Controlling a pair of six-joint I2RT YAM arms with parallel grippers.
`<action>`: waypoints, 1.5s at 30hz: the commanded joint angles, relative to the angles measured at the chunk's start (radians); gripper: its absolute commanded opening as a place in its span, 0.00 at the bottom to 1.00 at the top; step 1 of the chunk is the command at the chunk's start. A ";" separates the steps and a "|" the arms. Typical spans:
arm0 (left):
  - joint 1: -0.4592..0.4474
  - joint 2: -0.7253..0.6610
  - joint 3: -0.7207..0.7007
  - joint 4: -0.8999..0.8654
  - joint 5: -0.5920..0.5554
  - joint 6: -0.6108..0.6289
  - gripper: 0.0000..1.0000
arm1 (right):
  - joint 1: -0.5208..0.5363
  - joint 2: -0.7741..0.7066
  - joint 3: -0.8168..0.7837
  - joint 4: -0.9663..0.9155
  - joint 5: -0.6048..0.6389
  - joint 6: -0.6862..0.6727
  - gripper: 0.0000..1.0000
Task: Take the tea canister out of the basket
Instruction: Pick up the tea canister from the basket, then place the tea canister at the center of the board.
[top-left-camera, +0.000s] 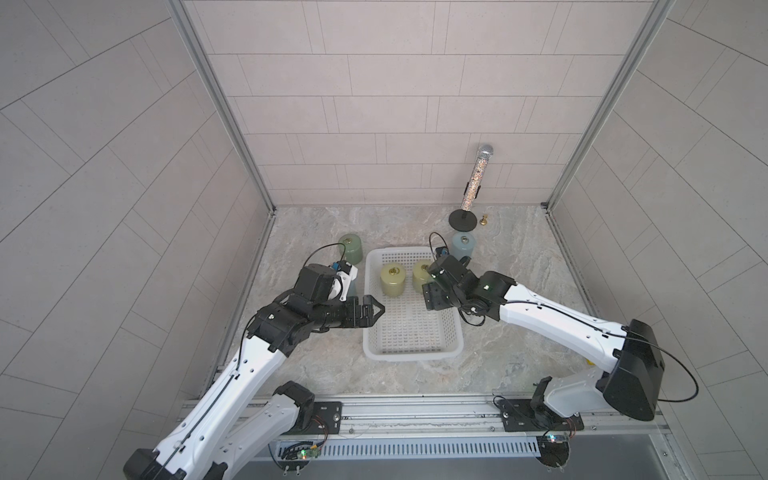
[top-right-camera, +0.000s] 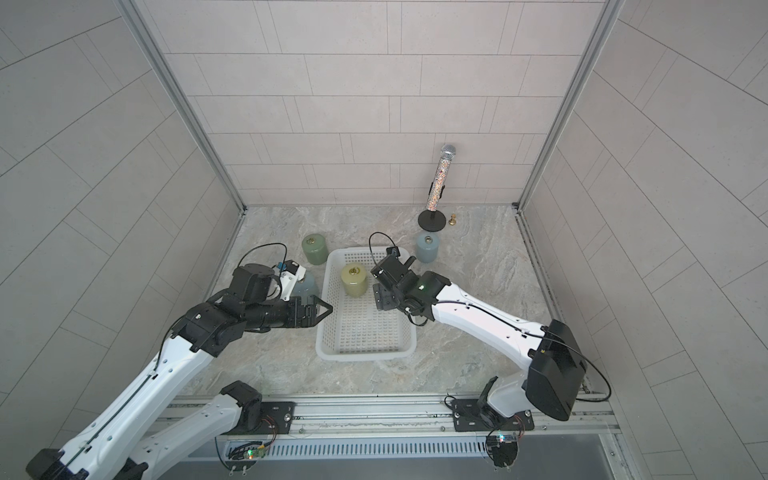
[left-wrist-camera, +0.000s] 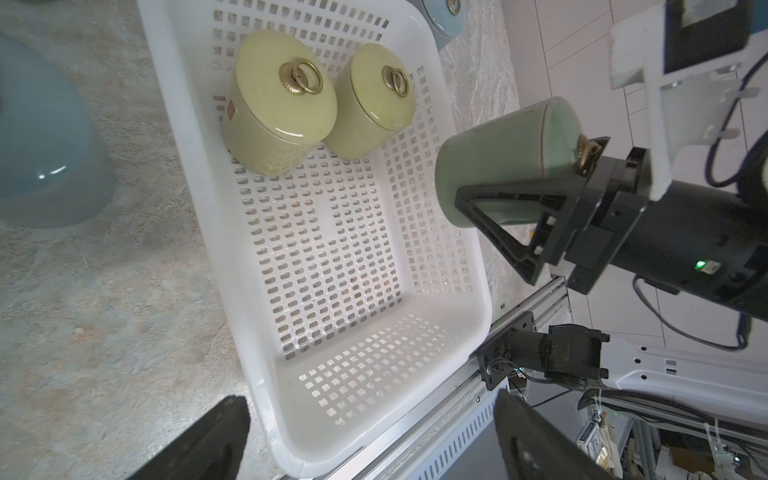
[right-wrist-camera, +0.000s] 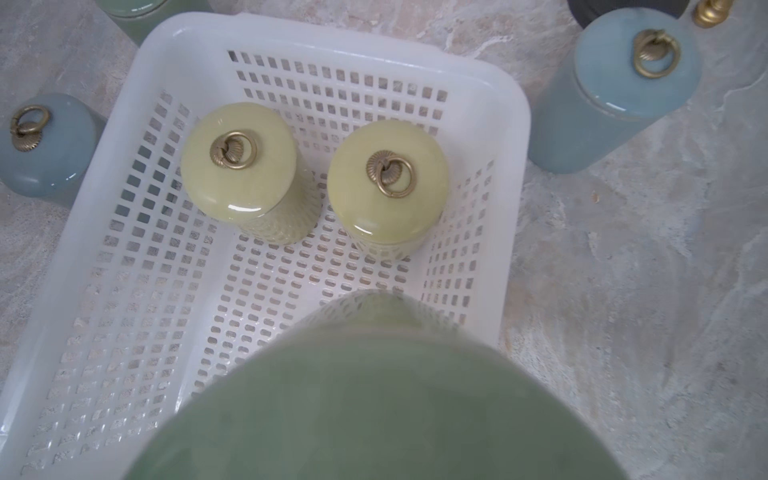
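Observation:
The white perforated basket (top-left-camera: 411, 354) lies mid-table in both top views. Two yellow-green tea canisters (top-left-camera: 392, 280) (top-left-camera: 420, 272) with brass ring lids stand in its far end. A green tea canister (left-wrist-camera: 507, 153) is clamped in my right gripper (left-wrist-camera: 457, 170), held above the basket's right side. Its body fills the lower right wrist view (right-wrist-camera: 374, 395), and my right arm hides it in the top views. My left gripper (top-left-camera: 376, 309) is open and empty over the basket's left rim, its fingers (left-wrist-camera: 208, 440) spread wide.
Outside the basket stand a green canister (top-left-camera: 351, 248) at far left, a blue one (top-left-camera: 463, 245) at far right and another blue one (top-right-camera: 303, 284) beneath my left arm. A glittery microphone on a stand (top-left-camera: 476, 183) and a small brass knob (top-left-camera: 484, 220) sit at the back wall.

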 joint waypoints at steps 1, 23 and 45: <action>-0.036 0.026 0.040 0.046 -0.006 0.012 1.00 | -0.050 -0.073 0.039 -0.046 0.044 -0.024 0.72; -0.157 0.151 0.107 0.072 -0.124 0.010 1.00 | -0.474 0.123 -0.080 0.167 -0.162 -0.070 0.72; -0.158 0.139 0.122 0.023 -0.155 0.019 1.00 | -0.505 0.385 -0.030 0.274 -0.165 -0.092 0.74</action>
